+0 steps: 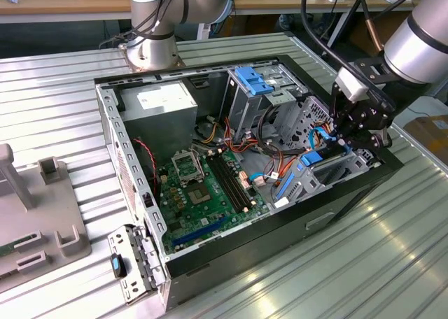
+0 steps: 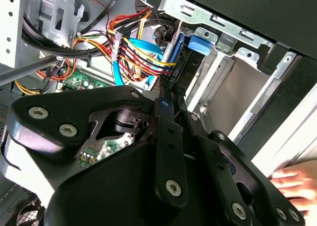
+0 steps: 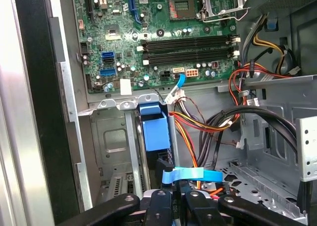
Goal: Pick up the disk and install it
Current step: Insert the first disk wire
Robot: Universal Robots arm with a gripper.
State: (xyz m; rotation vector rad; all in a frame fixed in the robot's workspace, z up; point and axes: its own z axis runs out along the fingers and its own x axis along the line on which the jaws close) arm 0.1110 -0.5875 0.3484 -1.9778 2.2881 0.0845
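1. Open computer case point(image 1: 112, 133) lies on its side on a ribbed metal table point(image 1: 56, 102).
2. Green motherboard point(image 1: 203, 200) in the near-left part of the case; grey power supply point(image 1: 164, 105) at far left.
3. Gripper point(image 1: 357, 133) sits low over the drive cage point(image 1: 329, 172) at the exterior view's right, touching the blue-framed disk point(image 1: 315, 158) there.
4. Grey fixture point(image 1: 42, 207) at far left edge.

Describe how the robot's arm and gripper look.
The arm is made of smooth silver-grey tubes with darker joint rings, and black cables loop along it. The gripper is black, built from flat linked bars held by round silver bolts, with a small white block near its wrist.
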